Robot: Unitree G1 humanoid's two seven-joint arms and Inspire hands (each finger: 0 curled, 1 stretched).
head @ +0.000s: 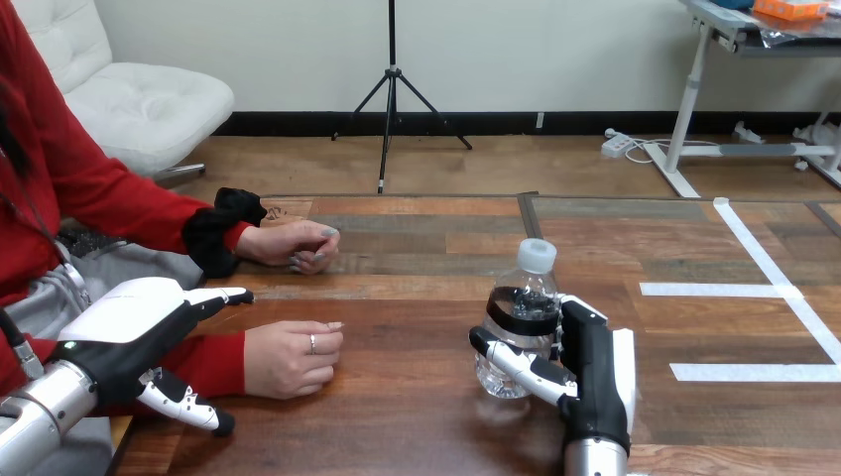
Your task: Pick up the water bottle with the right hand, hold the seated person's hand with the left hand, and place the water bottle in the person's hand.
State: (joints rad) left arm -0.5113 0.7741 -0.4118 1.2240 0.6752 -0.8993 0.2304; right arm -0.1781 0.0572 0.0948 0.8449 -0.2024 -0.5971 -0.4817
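Bottle (526, 297) is just lifted, right hand (600, 369) curled round it; left hand (129, 319), spread, hasn't clasped the person's nearer hand (288, 359).

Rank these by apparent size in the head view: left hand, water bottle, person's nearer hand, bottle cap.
1. The left hand: largest, partly from nearness.
2. The water bottle and the person's nearer hand: alike, unranked.
3. The bottle cap: smallest.

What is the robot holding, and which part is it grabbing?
Its right hand wraps the clear plastic water bottle round its lower half. Its left hand holds nothing.
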